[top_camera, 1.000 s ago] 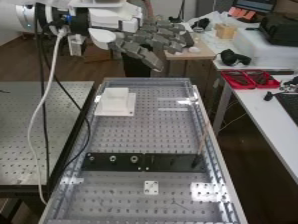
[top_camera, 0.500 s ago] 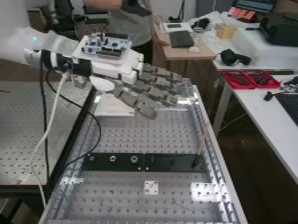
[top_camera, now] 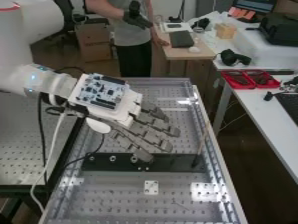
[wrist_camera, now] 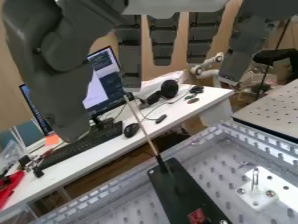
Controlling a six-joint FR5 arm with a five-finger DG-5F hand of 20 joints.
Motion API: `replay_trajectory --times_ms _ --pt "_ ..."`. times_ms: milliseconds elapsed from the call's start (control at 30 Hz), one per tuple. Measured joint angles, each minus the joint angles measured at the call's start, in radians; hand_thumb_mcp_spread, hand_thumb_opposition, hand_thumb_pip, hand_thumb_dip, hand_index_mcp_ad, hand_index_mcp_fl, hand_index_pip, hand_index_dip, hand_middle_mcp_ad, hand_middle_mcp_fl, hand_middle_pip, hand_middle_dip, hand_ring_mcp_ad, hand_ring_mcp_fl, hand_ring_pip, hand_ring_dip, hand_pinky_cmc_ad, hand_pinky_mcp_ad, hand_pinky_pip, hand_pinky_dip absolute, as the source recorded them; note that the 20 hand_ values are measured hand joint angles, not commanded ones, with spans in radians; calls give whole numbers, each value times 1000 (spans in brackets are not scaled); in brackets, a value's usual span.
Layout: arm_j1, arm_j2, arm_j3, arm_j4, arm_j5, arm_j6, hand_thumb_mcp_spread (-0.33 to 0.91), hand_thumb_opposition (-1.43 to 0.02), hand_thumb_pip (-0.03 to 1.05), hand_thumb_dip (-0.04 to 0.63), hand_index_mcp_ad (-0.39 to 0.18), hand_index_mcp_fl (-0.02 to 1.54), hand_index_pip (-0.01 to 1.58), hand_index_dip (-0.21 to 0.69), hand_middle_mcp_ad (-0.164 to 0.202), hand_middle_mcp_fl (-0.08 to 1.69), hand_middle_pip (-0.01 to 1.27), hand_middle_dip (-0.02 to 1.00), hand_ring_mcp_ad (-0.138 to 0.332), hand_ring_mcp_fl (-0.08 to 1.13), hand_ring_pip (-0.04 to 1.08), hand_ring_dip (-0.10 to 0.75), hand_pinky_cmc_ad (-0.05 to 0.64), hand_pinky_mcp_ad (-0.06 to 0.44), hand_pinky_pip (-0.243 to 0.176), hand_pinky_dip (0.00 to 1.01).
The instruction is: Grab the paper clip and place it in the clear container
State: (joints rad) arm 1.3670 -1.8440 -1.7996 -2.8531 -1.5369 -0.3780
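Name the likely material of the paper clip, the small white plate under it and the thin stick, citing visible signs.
The paper clip looks like metal: thin, shiny wire. The small white plate seems plastic, smooth and fairly matte, though painted metal is possible. The thin stick is tan and dull, probably wood.

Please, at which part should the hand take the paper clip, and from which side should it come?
Probably best to pinch the upper part of the paper clip, coming from above. The thin wire loop stands upright on the small white plate, and its top rises above the screws.
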Motion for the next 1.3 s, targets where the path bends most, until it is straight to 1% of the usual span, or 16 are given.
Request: replay_trajectory --times_ms 67,100,233,267,333,367,467,567,600,700,800,867,933,1033,1133,1300 --pt "-13 -17 2 10 -3 6 326 -785 641 243 -56 54 923 21 77 7 138 176 164 -3 131 87 374 314 -103 529" --pt "-21 -27 3 16 -6 9 330 -792 641 253 -56 58 981 24 77 10 138 176 164 -3 131 87 374 314 -103 510" --pt "-49 -56 9 42 -17 15 328 -798 641 251 -56 58 1126 51 75 10 138 176 164 -3 127 87 374 314 -103 510" --pt "-63 -69 13 51 -24 17 340 -799 641 251 -58 52 1173 52 75 7 138 176 164 -3 127 87 374 314 -103 494" --pt "-74 -80 16 57 -30 18 360 -805 648 253 -72 21 1215 63 77 7 138 176 164 -3 127 87 374 314 -103 497" --pt "-83 -90 21 61 -35 19 354 -801 656 265 -73 24 1248 80 77 7 138 176 164 -3 126 87 375 314 -103 480" --pt "-104 -116 31 70 -48 19 365 -810 665 269 -73 24 1314 96 79 10 138 176 164 -3 127 87 375 314 -103 468" --pt "-125 -141 37 102 -64 15 354 -813 665 269 -73 23 1398 112 75 7 140 182 166 -3 127 87 372 311 -103 468" --pt "-132 -149 38 114 -70 14 368 -813 665 269 -73 24 1431 126 75 10 141 190 166 -3 134 93 368 311 -103 450" --pt "-150 -173 47 131 -89 13 400 -817 665 274 -73 89 1478 131 79 9 141 190 164 0 115 103 367 305 -103 419" --pt "-172 -207 71 138 -117 16 403 -836 665 283 -87 103 1482 131 75 42 141 192 166 0 126 113 367 291 -101 407" --pt "-180 -219 82 139 -128 19 400 -836 665 284 -89 103 1482 131 75 42 138 188 164 0 98 117 367 291 -91 377" --pt "-190 -235 97 138 -145 24 403 -836 665 290 -96 105 1475 131 75 42 138 188 164 0 101 117 347 291 -91 379" --pt "-201 -255 118 135 -171 32 405 -836 665 290 -96 51 1435 131 75 42 138 188 164 0 108 126 346 291 -91 361" --pt "-210 -269 136 127 -196 37 405 -836 665 290 -96 12 1356 136 75 40 138 188 164 0 105 126 346 291 -91 361" --pt "-217 -285 167 98 -231 27 410 -836 665 290 -98 -3 1091 91 77 10 138 188 164 0 108 126 346 291 -91 361"
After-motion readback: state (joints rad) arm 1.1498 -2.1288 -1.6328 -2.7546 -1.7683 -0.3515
